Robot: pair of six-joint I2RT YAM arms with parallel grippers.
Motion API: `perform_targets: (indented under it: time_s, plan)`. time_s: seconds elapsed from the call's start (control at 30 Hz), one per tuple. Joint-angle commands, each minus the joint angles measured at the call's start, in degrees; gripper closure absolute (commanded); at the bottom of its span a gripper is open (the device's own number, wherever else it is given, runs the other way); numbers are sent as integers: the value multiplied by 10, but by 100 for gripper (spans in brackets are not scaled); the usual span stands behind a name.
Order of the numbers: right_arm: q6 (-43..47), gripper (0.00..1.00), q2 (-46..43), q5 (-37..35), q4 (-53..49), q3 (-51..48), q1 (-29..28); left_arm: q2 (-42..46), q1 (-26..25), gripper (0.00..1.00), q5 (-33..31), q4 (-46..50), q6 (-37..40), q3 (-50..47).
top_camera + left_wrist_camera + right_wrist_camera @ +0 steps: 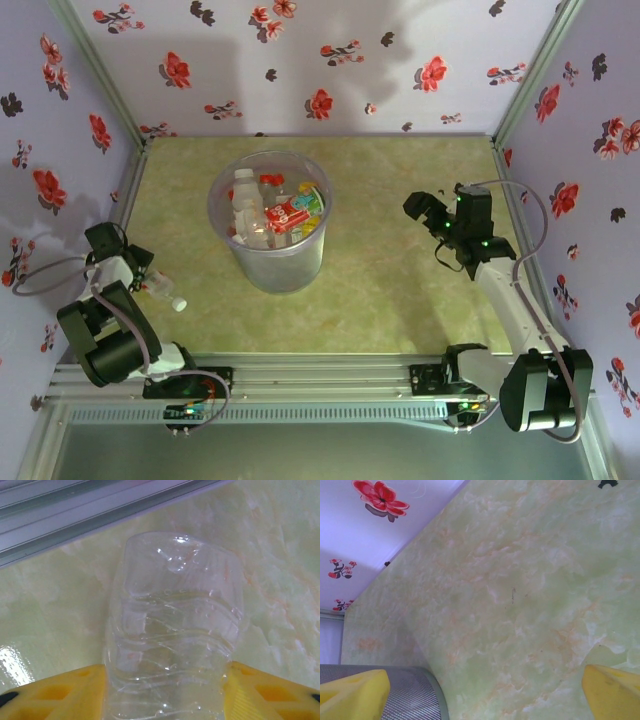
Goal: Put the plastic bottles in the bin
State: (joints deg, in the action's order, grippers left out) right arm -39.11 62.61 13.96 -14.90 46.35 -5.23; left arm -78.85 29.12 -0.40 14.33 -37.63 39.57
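Note:
A clear crumpled plastic bottle [175,630] with a white cap lies on the table at the near left [166,294]. My left gripper [165,697] is around it, its yellow fingers [60,692] pressed against both sides of the bottle's body. The bin [243,262], a round translucent grey bucket, stands left of the table's middle and holds several bottles, among them a red-labelled one [288,215] and a clear one [246,200]. My right gripper [424,212] hovers open to the right of the bin, nothing between its fingers [612,690].
Floral walls close the table in on the left, back and right. An aluminium rail [320,378] runs along the left edge, close behind the held bottle. In the right wrist view the bin's rim [436,692] sits at the lower left.

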Motion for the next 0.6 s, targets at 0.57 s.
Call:
perform_targets:
  time_s: [0.57]
  plan:
    - [6,1,-12,-8,-1,6,3,173,3,51,88,130,-12,118]
